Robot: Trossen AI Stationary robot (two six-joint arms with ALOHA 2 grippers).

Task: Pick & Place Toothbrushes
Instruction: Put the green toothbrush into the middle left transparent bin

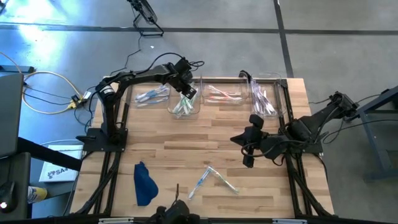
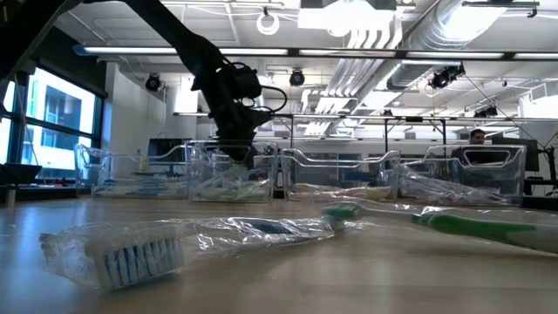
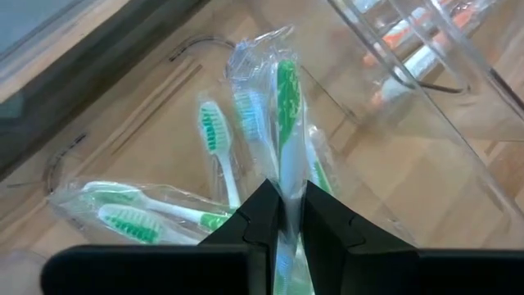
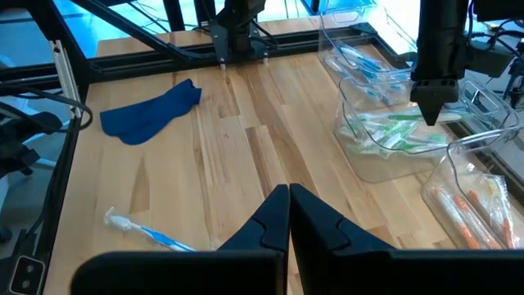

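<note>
Two wrapped toothbrushes lie flat on the table near its near edge, one blue (image 1: 200, 182) and one green (image 1: 225, 182); the low view shows them close up, blue (image 2: 139, 253) and green (image 2: 488, 228). My left gripper (image 1: 188, 93) is over the second clear bin (image 1: 185, 107), which holds green toothbrushes (image 3: 155, 217), and is shut on a green wrapped toothbrush (image 3: 285, 106). My right gripper (image 1: 249, 155) hangs shut and empty over the table's right middle. My left gripper pinches the green toothbrush's wrapped handle (image 3: 283, 176) between its two fingers, coming from above and pointing down into the bin. The toothbrush runs on lengthwise beyond the fingertips, with its far end (image 3: 284, 74) low over the bin. Whether that end touches the bin, I cannot tell.
Four clear bins stand in a row along the far edge: blue brushes (image 1: 152, 95), green, pink-orange (image 1: 224, 94) and pale ones (image 1: 264, 99). A dark blue cloth (image 1: 144, 183) lies near the near left corner. Bare wood shows across the table's middle.
</note>
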